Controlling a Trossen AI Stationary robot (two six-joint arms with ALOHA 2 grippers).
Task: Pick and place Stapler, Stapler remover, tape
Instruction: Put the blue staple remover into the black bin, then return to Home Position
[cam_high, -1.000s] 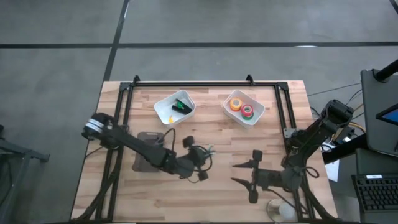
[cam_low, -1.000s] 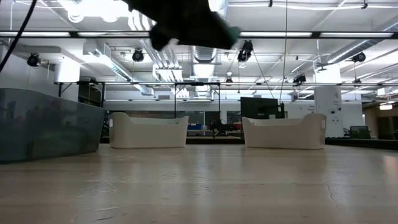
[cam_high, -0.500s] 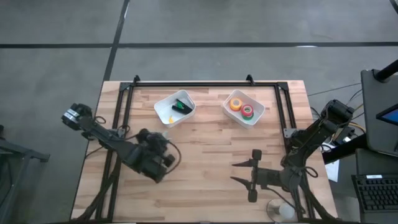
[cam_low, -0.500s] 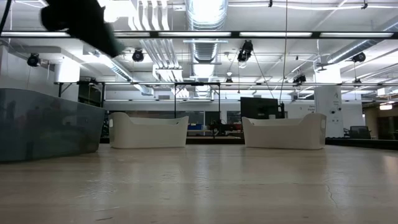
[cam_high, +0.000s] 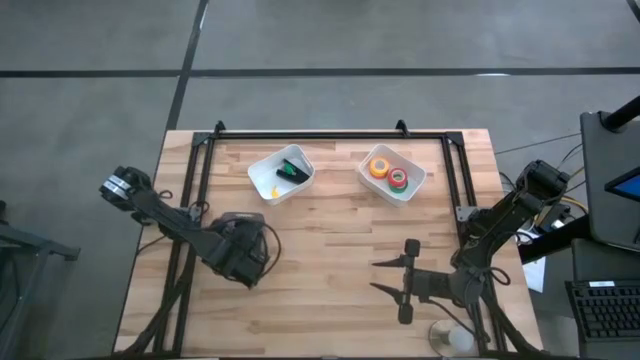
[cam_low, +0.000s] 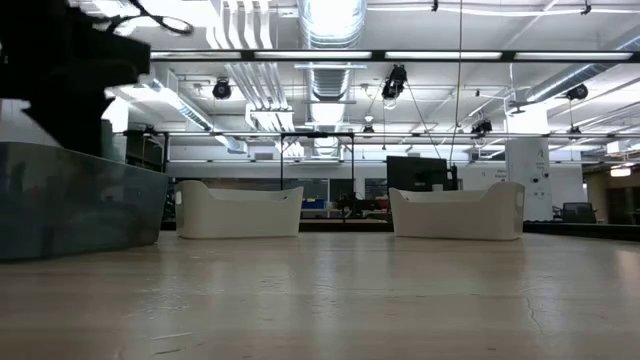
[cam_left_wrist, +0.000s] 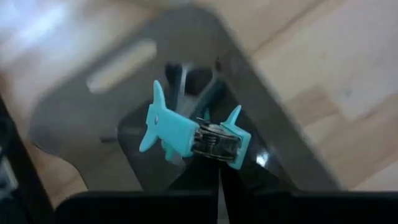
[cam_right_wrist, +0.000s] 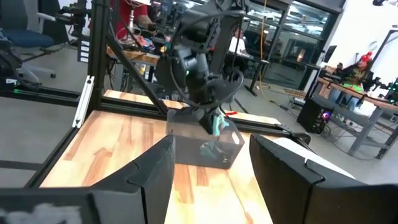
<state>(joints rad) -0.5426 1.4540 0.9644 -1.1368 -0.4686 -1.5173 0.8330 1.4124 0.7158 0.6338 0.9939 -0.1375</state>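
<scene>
L pincer (cam_left_wrist: 219, 163) shut on teal staple remover (cam_left_wrist: 186, 132), over grey bin (cam_high: 236, 222) at left of counter (cam_high: 340, 230). Stapler (cam_high: 292, 169) in upper-left white tray, tape (cam_high: 388, 173) in upper-right tray (both look placed). R pincer (cam_high: 385, 277) wide open, empty. Left: drop remover.

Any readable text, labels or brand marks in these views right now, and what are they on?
No text reads in any view.
Teal staple remover, held in the shut left gripper over the dark bin: no print shows.
Tape rolls in the white tray: too small to read.
Background room: nothing legible.
</scene>
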